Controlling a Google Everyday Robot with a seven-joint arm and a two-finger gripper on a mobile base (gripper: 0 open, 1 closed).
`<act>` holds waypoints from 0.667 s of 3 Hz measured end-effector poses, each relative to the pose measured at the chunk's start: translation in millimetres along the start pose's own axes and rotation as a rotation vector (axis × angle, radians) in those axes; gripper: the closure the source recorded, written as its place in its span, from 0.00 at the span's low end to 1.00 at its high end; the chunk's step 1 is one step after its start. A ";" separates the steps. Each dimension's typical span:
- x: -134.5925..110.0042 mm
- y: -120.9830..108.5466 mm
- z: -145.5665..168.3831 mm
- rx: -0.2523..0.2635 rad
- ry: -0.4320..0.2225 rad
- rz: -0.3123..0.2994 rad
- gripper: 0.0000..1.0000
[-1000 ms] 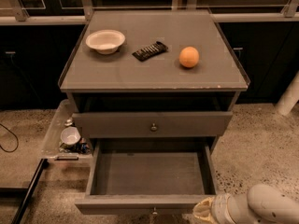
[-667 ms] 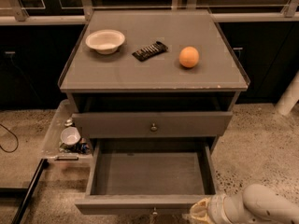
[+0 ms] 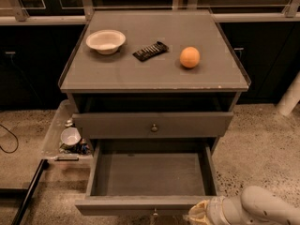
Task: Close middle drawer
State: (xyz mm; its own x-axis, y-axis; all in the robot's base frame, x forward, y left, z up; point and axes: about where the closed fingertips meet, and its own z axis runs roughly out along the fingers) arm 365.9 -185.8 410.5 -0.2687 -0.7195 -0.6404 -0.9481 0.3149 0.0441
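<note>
The grey cabinet [image 3: 154, 74] has its middle drawer [image 3: 140, 204] pulled far out toward me. The drawer is empty, and its small round knob [image 3: 154, 213] shows at the bottom edge of the view. The uppermost drawer [image 3: 117, 124] above it stands slightly out, with its own knob [image 3: 154, 127]. The lowest drawer is hidden under the open one. My gripper [image 3: 196, 214], on a pale arm [image 3: 262, 211], is at the bottom right. It is at the right part of the middle drawer's front, just right of the knob.
On the cabinet top are a white bowl [image 3: 106, 41], a dark snack bar [image 3: 150, 50] and an orange [image 3: 190, 57]. A clear bin [image 3: 56, 125] with a cup [image 3: 70, 136] stands on the floor at the left. A white post [image 3: 290, 97] is at the right.
My gripper and arm have shifted slightly left along the middle drawer's front. The drawer has not visibly moved.
</note>
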 end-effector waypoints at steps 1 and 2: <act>0.0 0.0 0.0 0.000 0.000 0.000 0.58; 0.0 0.0 0.0 0.000 0.000 0.000 0.35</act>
State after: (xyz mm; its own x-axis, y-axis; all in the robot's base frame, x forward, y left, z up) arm 365.9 -185.8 410.5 -0.2687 -0.7194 -0.6405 -0.9481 0.3148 0.0442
